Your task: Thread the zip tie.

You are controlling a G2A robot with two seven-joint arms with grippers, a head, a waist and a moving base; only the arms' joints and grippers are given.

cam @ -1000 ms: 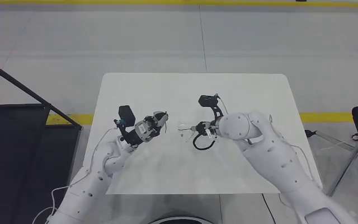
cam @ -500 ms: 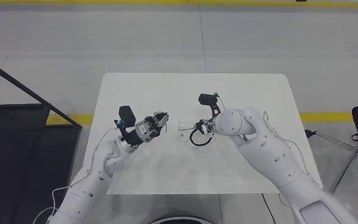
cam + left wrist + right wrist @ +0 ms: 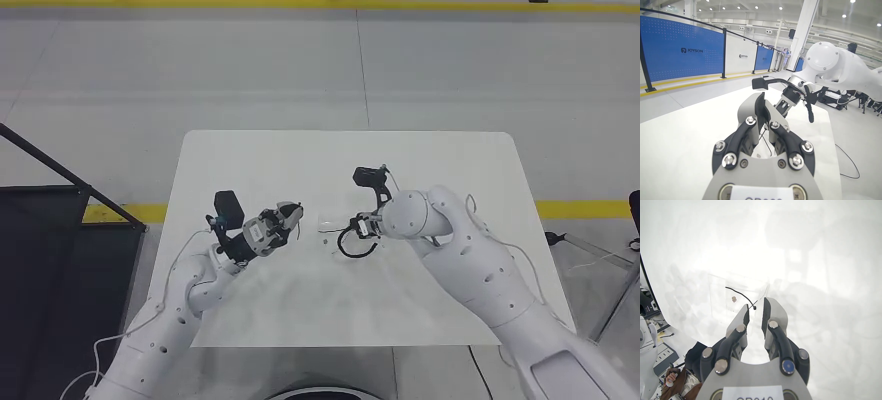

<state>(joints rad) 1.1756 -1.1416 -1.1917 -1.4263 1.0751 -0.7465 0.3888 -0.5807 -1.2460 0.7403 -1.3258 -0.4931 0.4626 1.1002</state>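
Zip tie (image 3: 741, 294) flat on clear sheet (image 3: 719, 289) on counter (image 3: 450, 160), mid-frame in right wrist view, head just ahead of open right pincer (image 3: 756, 304). Thin, low: easy to miss on closing, or to pinch sheet. Left pincer (image 3: 762, 102) closed, holding another zip tie.

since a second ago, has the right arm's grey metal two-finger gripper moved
Yes, slightly. In the top view the right gripper has edged leftward over the white table, closer to the clear plastic tray.
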